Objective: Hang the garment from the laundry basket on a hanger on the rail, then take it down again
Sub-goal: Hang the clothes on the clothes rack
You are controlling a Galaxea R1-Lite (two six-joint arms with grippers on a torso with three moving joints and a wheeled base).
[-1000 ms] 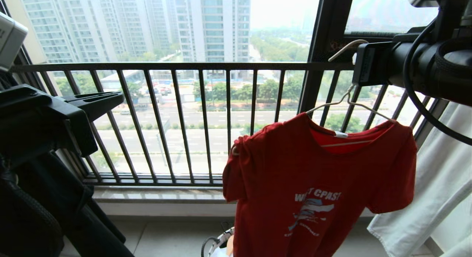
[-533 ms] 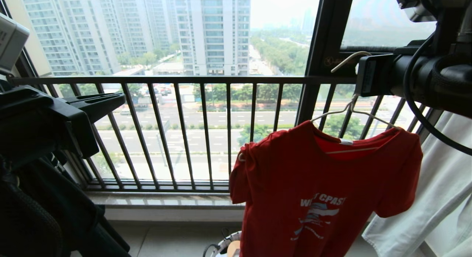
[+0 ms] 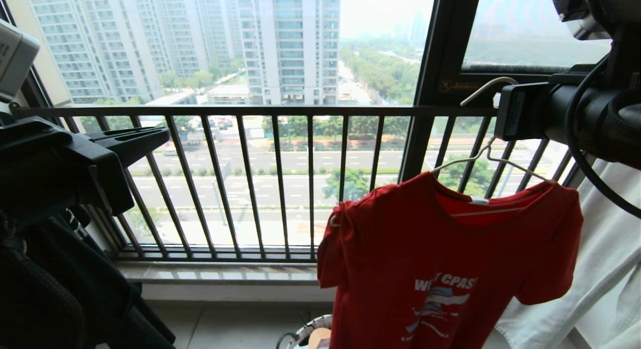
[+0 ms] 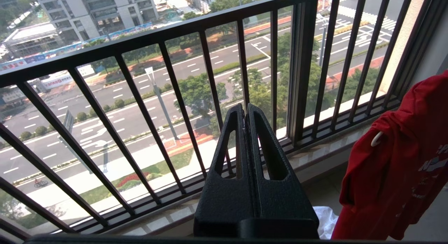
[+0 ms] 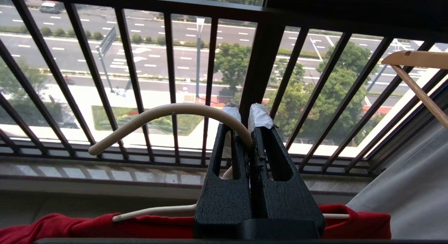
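While you hold the hanger [image 3: 488,158] up in the right end effector [image 5: 249,123], its fingers pinch the neck just below the hook, which curves out past the fingertips in the right wrist view. From the head view the arm body blocks the pinch point, so you see only the hook tip and the two sloping wires below it. One red garment [image 3: 445,269] hangs on that hanger in front of the black window railing [image 3: 250,111], its lower hem cut off by the frame edge and the chest lettering partly creased. One hooked notch of the hanger pokes out at the shoulder nearer your left arm.

Low in the head view, just beside the garment, only a sliver of the laundry basket [image 3: 308,331] shows: a piece of white rim and a thin black handle. What lies inside it you cannot make out.

Your left end effector [image 4: 245,114] hangs apart on the left, fingers pressed together on nothing, pointing at the railing. One pale cloth [image 3: 596,269] drapes on the far right, and part of one wooden hanger [image 5: 418,70] shows in the right wrist view.
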